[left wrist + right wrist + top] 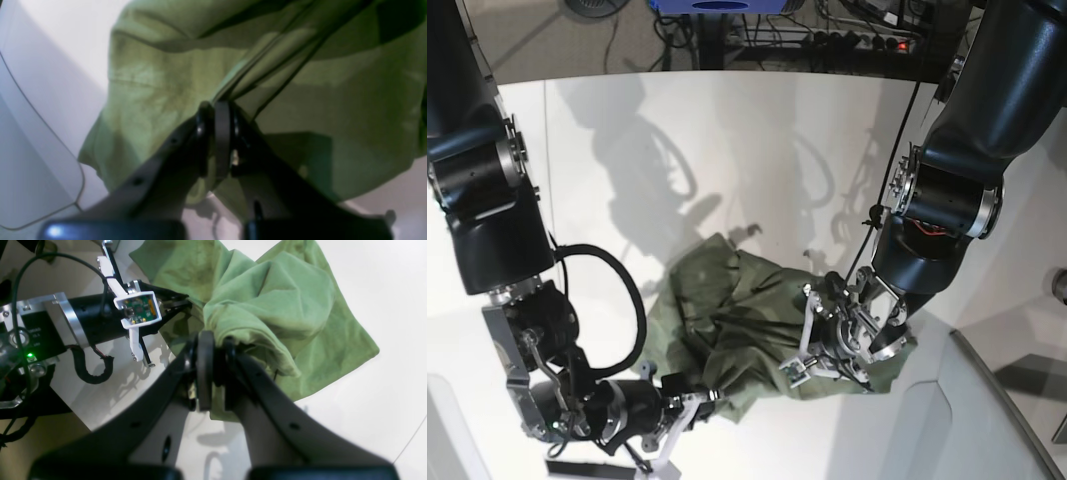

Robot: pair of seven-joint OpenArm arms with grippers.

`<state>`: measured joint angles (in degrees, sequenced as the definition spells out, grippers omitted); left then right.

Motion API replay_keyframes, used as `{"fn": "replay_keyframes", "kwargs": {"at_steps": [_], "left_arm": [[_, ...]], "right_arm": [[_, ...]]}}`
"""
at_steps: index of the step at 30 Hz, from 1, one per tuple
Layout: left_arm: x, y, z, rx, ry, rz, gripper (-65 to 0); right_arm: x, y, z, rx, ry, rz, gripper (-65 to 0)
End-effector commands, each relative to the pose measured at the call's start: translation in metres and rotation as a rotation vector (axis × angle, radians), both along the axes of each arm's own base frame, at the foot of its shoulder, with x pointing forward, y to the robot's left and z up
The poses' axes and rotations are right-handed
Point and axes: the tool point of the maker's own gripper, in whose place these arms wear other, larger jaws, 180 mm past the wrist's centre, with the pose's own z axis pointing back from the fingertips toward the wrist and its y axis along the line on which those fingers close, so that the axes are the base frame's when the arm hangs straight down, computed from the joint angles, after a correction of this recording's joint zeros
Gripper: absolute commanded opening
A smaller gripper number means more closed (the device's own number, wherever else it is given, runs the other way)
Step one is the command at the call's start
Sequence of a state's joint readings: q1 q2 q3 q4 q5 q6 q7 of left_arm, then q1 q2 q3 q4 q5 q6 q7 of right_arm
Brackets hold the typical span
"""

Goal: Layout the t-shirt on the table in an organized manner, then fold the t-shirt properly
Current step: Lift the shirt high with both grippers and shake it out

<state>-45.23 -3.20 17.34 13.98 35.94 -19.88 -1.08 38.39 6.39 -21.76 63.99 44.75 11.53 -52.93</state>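
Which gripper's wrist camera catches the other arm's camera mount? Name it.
The right gripper, shut on the t-shirt: its view shows the other arm's white camera mount. The left gripper sees only cloth and table.

The t-shirt (283, 306) is plain olive green, the table (373, 280) smooth white, and the gripper fingers (267, 390) black.

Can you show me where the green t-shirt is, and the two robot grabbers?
t-shirt (287, 303): right wrist view, on its bunched cloth.
right gripper (215, 340): right wrist view, between its fingertips.
left gripper (218, 106): left wrist view, between its fingertips.
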Motion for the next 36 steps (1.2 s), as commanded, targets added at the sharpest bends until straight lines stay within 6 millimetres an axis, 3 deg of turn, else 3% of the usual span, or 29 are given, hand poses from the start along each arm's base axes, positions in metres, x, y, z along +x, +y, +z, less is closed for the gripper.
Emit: {"fn": "replay_keyframes", "kwargs": {"at_steps": [1, 6, 8, 10, 12, 16, 21, 26, 31, 33, 36], "left_arm": [[0.022, -0.002, 0.025, -0.010, -0.068, -0.004, -65.0], [0.026, -0.005, 0.031, -0.011, -0.084, -0.007, -65.0], [0.037, -0.011, 0.050, -0.020, -0.142, -0.019, -65.0], [0.051, 0.005, 0.074, 0.035, -0.196, 0.008, -65.0], [0.058, 0.008, 0.094, 0.074, -0.242, 0.024, -65.0], [0.073, 0.018, 0.155, 0.139, -0.385, 0.048, -65.0], [0.069, 0.026, 0.207, 0.215, -0.448, 0.038, -65.0], [0.056, 0.042, 0.270, 0.322, -0.555, 0.062, -65.0], [0.033, 0.063, 0.326, 0.436, -0.666, 0.123, -65.0], [0.024, 0.076, 0.345, 0.479, -0.706, 0.153, -65.0], [0.013, 0.099, 0.364, 0.550, -0.733, 0.209, -65.0]], "right_arm": [[0.014, 0.004, 0.030, 0.031, -0.075, 0.003, -63.0], [0.015, -0.001, 0.029, 0.023, -0.075, -0.004, -63.0], [0.016, -0.008, 0.027, 0.013, -0.076, -0.013, -63.0], [0.018, -0.017, 0.026, 0.000, -0.076, -0.027, -63.0], [0.020, -0.025, 0.026, -0.006, -0.084, -0.041, -63.0], [0.023, -0.028, 0.032, -0.012, -0.092, -0.062, -63.0], [0.019, -0.019, 0.078, 0.031, -0.187, -0.111, -63.0], [0.009, -0.022, 0.128, 0.037, -0.304, -0.116, -63.0], [0.003, -0.042, 0.173, 0.104, -0.407, -0.196, -63.0], [0.002, -0.046, 0.179, 0.113, -0.413, -0.205, -63.0], [-0.004, -0.043, 0.173, 0.067, -0.347, -0.167, -63.0]]}}
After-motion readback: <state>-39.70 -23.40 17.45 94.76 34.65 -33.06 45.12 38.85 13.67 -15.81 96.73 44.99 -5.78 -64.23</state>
